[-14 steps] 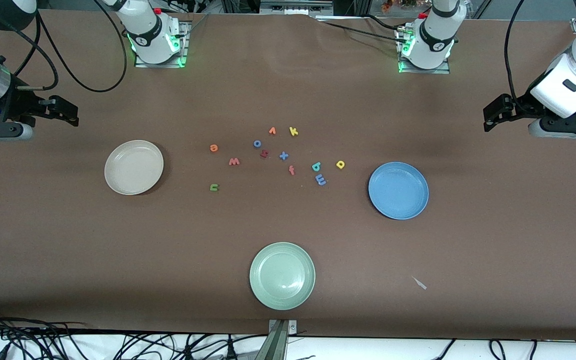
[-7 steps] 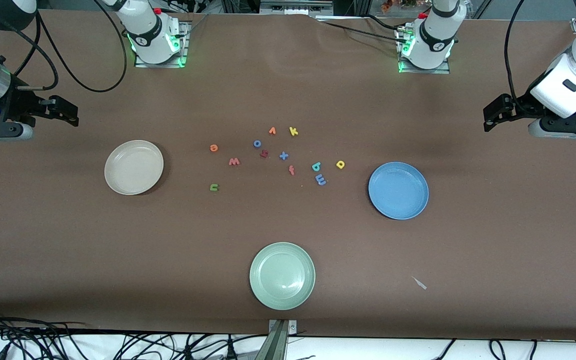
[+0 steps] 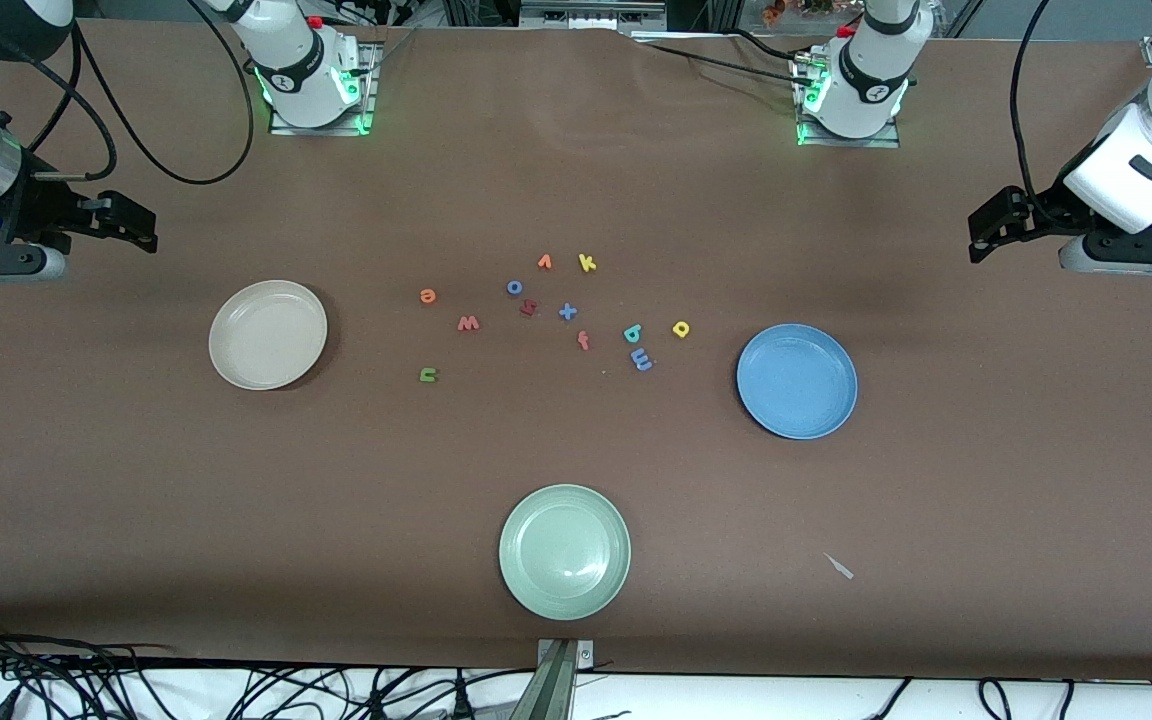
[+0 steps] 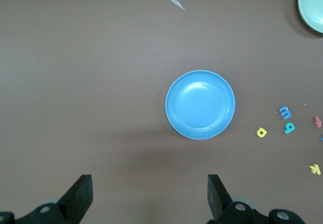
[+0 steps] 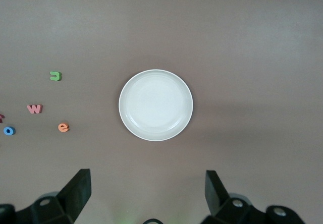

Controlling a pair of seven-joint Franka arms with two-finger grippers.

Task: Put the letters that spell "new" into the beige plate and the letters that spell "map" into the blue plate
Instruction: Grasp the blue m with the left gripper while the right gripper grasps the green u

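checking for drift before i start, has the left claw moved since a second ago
Yes, barely: the left claw has edged toward the left arm's end of the table, judged against the blue plate. It is open and empty.

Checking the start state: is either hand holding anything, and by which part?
Nothing is held. The left hand and right hand are both open and empty.

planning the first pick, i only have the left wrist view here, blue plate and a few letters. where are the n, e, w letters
Observer: The green n, orange e and pinkish w lie on the table beside the beige plate, none in it.
Operator: is the right pincer near them
Observer: No, the right pincer hangs open at the right arm's end of the table.
Operator: any other plate
Observer: A pale green plate sits nearest the front camera.
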